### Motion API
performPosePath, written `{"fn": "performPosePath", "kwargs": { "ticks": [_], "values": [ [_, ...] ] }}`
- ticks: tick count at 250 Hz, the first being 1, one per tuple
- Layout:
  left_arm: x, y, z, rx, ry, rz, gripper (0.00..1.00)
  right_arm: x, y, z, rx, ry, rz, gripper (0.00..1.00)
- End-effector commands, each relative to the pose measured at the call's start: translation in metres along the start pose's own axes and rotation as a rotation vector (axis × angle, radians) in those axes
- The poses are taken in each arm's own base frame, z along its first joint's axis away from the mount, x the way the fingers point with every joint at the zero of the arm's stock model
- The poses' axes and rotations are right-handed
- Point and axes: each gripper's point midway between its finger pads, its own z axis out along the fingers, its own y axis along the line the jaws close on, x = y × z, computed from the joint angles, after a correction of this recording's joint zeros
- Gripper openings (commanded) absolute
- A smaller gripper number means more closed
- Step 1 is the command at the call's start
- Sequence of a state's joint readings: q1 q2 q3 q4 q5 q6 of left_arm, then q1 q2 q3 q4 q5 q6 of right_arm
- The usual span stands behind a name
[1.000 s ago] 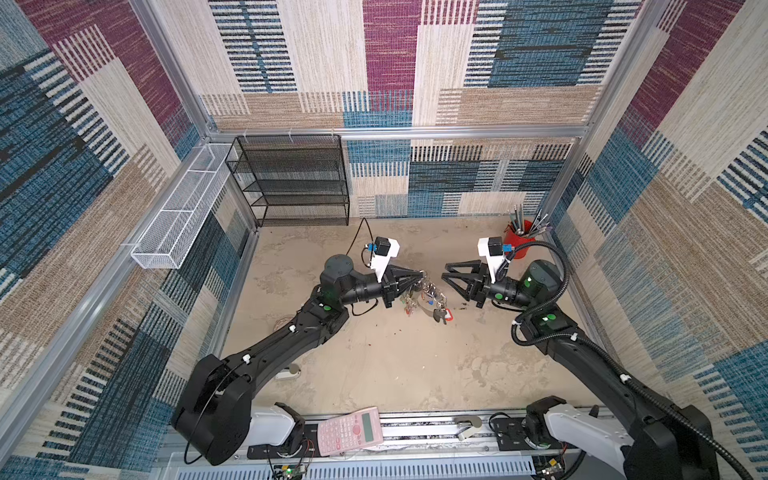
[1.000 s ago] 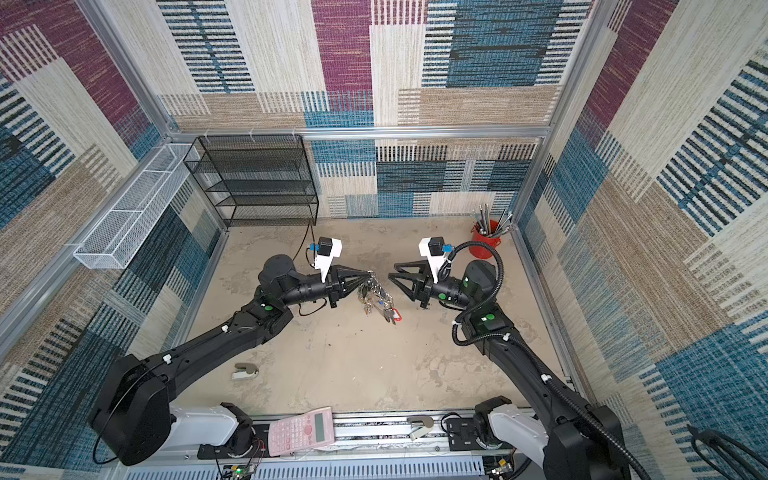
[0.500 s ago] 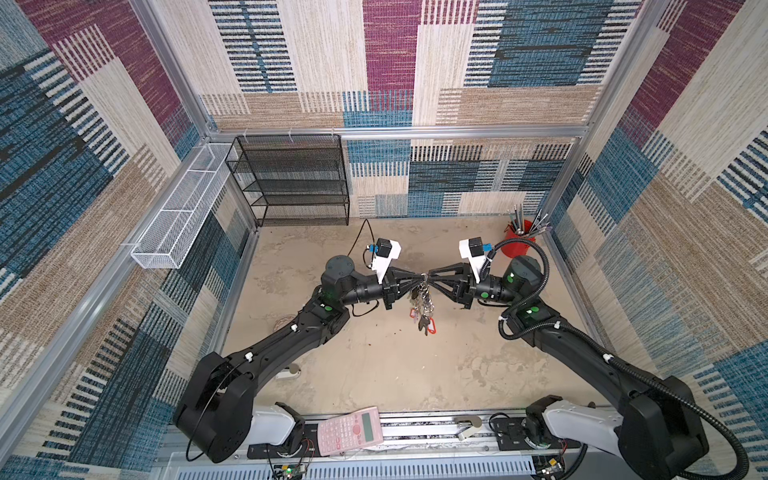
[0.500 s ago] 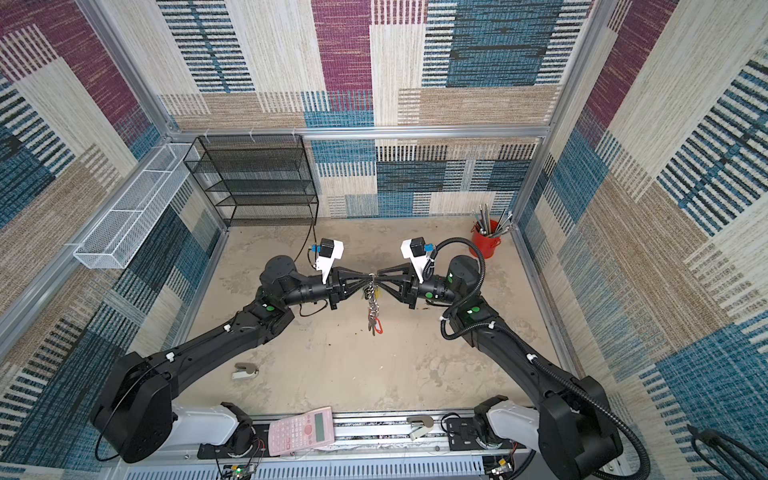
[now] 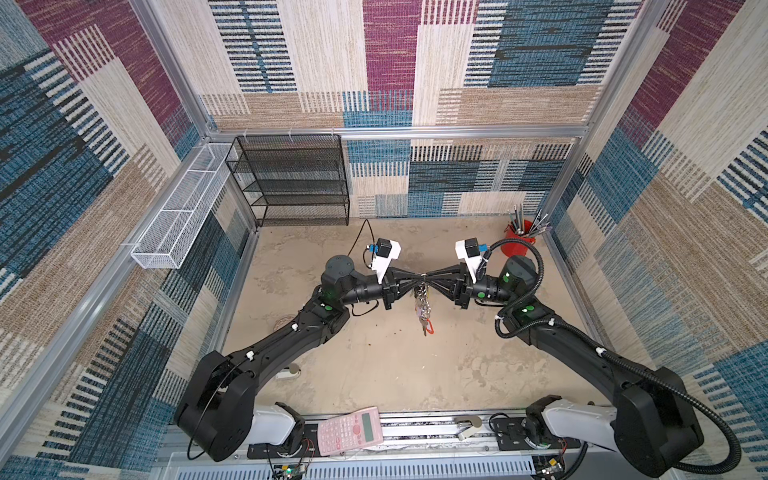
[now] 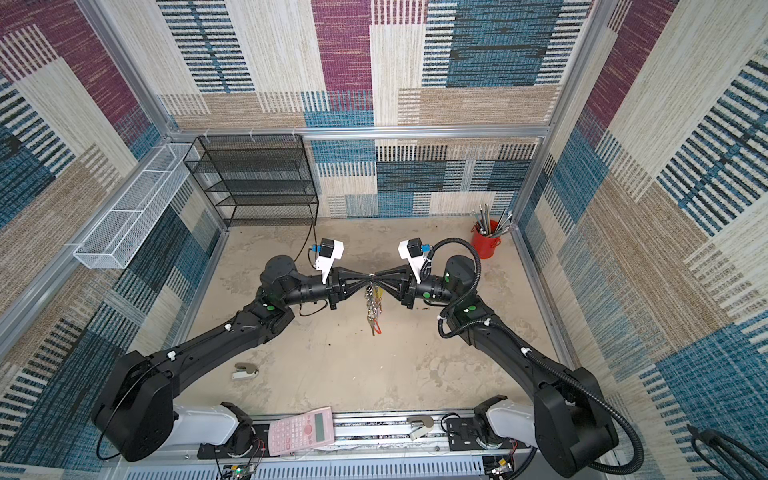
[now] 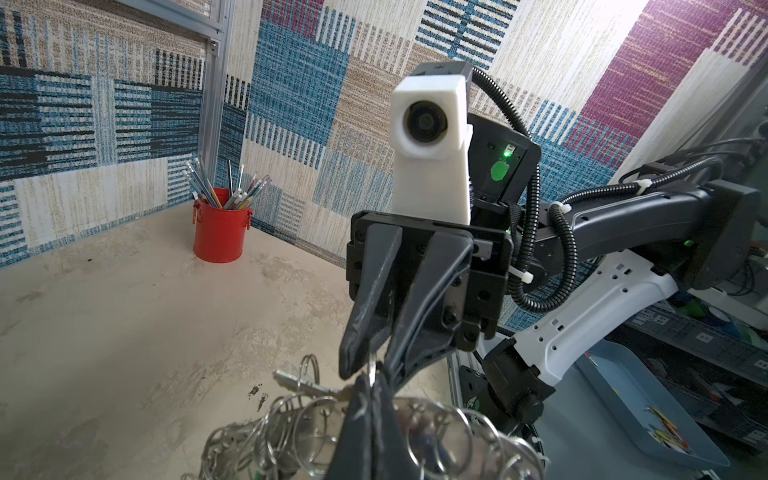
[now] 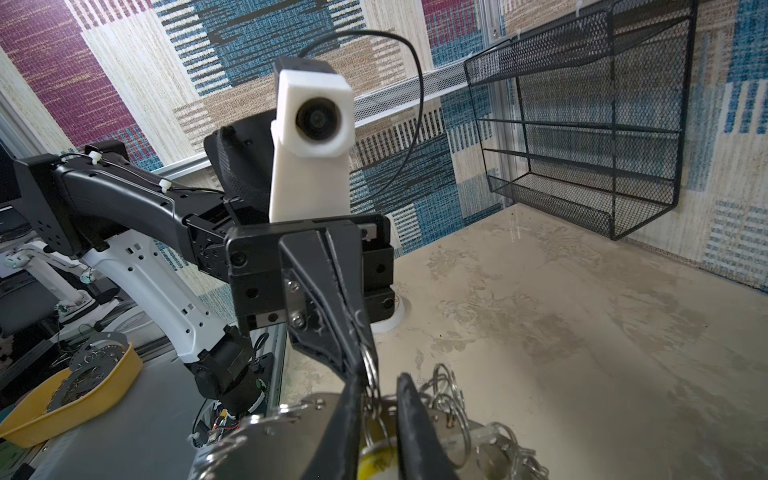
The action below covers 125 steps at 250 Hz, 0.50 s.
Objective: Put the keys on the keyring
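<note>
Pink calc. point(image 5: 350, 428) is seen on the front rail. At mid-table, L gripper point(image 5: 419, 276) is clamped on the keyring point(image 5: 423, 305), which is hung below the tips. R gripper point(image 7: 365, 366) is set tip to tip against it, fingers a slit apart round a small ring; whether it's gripped can't be told. The keys point(image 8: 372, 463), w/ yellow tag, are seen btwn R fingers. Red pen cup point(image 5: 518, 246) & black mesh shelf point(image 5: 291, 183) are set at the back.

Black arms point(image 5: 291, 345), white camera mounts point(image 5: 384, 259), corrugated cable point(image 5: 536, 266), green lights point(image 7: 506, 153)
</note>
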<state>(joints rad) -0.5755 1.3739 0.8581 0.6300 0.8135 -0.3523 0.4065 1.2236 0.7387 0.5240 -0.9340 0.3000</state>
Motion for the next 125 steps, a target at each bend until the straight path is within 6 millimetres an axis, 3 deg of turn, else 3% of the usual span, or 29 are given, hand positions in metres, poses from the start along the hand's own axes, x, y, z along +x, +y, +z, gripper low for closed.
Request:
{"fn": "performPosePath", "kwargs": {
  "ticks": [1, 51, 125],
  "values": [
    [-0.016, -0.0099, -0.0001, 0.039, -0.05, 0.054, 0.0, -0.001, 0.0056, 0.0015, -0.03, -0.007, -0.008, 0.16],
    [-0.0143, -0.01, -0.0002, 0.04, -0.045, 0.05, 0.0, 0.0007, 0.0088, 0.0028, -0.053, -0.004, -0.01, 0.0],
    [-0.0089, -0.01, -0.0009, 0.028, 0.006, 0.048, 0.0, -0.0028, 0.0051, 0.001, -0.011, -0.015, -0.019, 0.0]
  ]
}}
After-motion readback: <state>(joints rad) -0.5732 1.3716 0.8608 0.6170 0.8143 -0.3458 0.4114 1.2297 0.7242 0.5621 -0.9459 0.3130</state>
